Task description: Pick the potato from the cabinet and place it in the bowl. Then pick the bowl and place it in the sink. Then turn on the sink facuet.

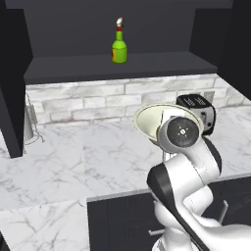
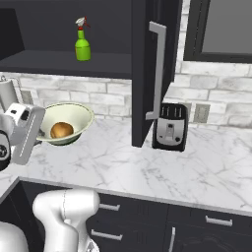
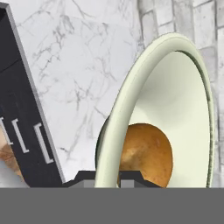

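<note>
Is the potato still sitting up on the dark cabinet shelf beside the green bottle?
No. The potato lies inside the bowl, while the green bottle stands alone on the cabinet shelf.
</note>
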Motion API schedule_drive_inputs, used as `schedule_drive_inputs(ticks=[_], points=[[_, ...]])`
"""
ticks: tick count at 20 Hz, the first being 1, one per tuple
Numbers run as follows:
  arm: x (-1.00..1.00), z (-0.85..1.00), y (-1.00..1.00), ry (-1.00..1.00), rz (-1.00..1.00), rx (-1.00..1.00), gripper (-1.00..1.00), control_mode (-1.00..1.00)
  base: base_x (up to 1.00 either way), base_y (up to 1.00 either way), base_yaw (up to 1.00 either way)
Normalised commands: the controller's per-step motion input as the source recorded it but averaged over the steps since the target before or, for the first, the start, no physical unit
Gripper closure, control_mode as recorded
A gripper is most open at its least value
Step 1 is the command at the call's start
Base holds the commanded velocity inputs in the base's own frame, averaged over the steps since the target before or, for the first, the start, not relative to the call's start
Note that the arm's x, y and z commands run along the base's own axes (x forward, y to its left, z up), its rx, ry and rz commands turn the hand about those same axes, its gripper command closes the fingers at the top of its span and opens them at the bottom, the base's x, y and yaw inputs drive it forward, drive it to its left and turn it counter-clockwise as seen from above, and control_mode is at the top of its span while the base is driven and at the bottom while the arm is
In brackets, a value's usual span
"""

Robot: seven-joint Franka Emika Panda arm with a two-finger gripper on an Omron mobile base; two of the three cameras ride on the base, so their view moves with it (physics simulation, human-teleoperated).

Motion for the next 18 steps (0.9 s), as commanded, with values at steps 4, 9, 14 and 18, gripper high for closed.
schedule_drive_inputs(ticks=[4, 9, 14, 18], points=[[-0.52, 0.07, 0.00, 0.00, 0.00, 0.02, 1.00, -1.00, 0.00, 0.00, 0.00], [-0.48, 0.00, 0.00, 0.01, 0.00, 0.00, 1.00, -1.00, 0.00, 0.00, 0.00], [0.00, 0.00, 0.00, 0.00, 0.00, 0.00, 1.00, 1.00, -1.00, 0.00, 0.00], [0.00, 0.00, 0.00, 0.00, 0.00, 0.00, 1.00, 1.00, -1.00, -0.23, 0.00]])
